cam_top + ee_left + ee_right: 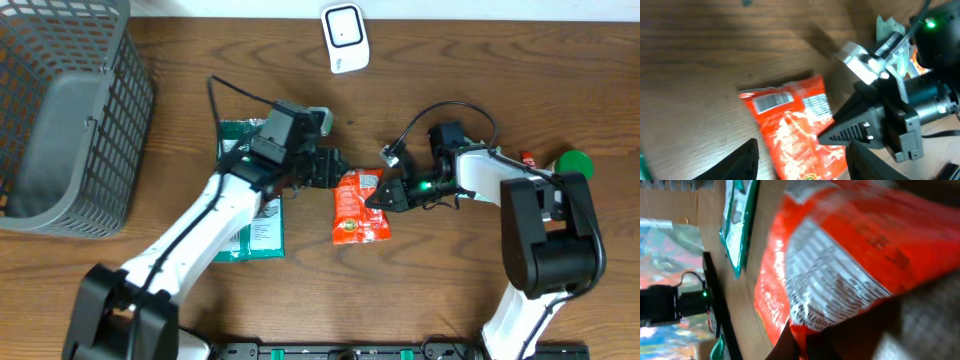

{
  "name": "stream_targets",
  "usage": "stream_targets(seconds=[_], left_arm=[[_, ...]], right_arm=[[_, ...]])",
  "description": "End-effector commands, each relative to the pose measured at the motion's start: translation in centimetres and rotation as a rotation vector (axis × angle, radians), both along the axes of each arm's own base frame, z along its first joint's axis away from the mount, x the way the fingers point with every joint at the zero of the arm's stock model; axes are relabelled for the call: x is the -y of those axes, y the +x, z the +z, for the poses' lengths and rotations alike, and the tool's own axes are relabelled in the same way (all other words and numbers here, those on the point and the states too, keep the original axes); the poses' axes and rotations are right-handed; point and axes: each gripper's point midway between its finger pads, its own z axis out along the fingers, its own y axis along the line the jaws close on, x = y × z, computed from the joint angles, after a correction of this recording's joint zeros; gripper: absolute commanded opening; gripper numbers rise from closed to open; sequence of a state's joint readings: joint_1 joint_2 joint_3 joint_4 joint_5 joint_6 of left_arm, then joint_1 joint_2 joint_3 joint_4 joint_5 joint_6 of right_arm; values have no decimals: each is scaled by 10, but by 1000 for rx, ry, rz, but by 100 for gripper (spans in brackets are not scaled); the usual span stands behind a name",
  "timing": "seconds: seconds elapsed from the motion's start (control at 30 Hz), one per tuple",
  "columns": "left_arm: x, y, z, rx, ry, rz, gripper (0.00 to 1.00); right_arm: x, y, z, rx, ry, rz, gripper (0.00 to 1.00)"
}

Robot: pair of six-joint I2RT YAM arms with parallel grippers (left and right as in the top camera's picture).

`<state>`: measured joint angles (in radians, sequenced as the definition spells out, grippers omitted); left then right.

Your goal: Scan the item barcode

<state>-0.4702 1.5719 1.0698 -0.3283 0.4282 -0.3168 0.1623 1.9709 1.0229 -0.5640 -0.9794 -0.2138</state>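
The right wrist view crops and blurs the orange packet (840, 280).

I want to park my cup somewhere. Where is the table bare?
Bare wood: right of the scanner along the far edge, and between the basket and the green packet. Crowded: the middle, where the left pincer and right pincer flank the red bag.

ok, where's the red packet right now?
Overhead, table centre: the red packet sits just right of the green packet, its right edge pinched by the right hand.
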Motion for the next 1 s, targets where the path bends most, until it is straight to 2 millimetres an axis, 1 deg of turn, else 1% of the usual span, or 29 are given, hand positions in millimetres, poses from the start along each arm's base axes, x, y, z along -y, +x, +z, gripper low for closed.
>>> stream_targets(seconds=[0.0, 0.07, 0.13, 0.2, 0.27, 0.37, 0.43, 0.5, 0.63, 0.7, 0.73, 0.77, 0.83, 0.9, 0.93, 0.97], left_arm=[[-18, 0, 13, 1, -12, 39, 59], [-26, -1, 16, -11, -12, 55, 61], [-34, -3, 14, -34, -5, 72, 61], [-42, -5, 9, -63, 8, 89, 61], [-47, -9, 5, -86, 23, 88, 61], [-50, -14, 1, -93, 45, 64, 61], [-50, -15, 0, -100, 51, 60, 62], [-50, -16, -1, -102, 51, 60, 61], [-49, -19, -9, -120, 59, 54, 61], [-45, -21, -17, -140, 68, 42, 60], [-43, -23, -21, -150, 72, 35, 56], [-40, -24, -24, -158, 76, 25, 53], [-32, -28, -35, -181, 89, 1, 45], [-23, -34, -47, -205, 104, -29, 37], [-17, -36, -54, -216, 110, -45, 35], [-13, -38, -59, -222, 115, -58, 33]], right_arm=[[-4, -1, 30, 138, 32, 61, 1], [-4, -3, 38, 173, 35, 79, 1], [-3, -4, 44, 196, 33, 88, 1], [0, -4, 43, 200, -1, 87, 1], [8, -3, 33, 202, -79, 84, 1], [25, -1, 15, 190, -221, 70, 1], [33, 1, 9, 175, -284, 45, 1], [32, 2, 8, 160, -284, 26, 1], [33, 3, 8, 135, -291, -2, 1], [33, 3, 8, 136, -291, -1, 1], [33, 3, 8, 135, -291, -2, 1], [33, 3, 8, 132, -291, -4, 4], [33, 3, 8, 121, -292, -15, 22], [33, 2, 7, 101, -295, -26, 31], [33, 2, 6, 91, -297, -31, 38], [34, 1, 4, 81, -302, -34, 42]])
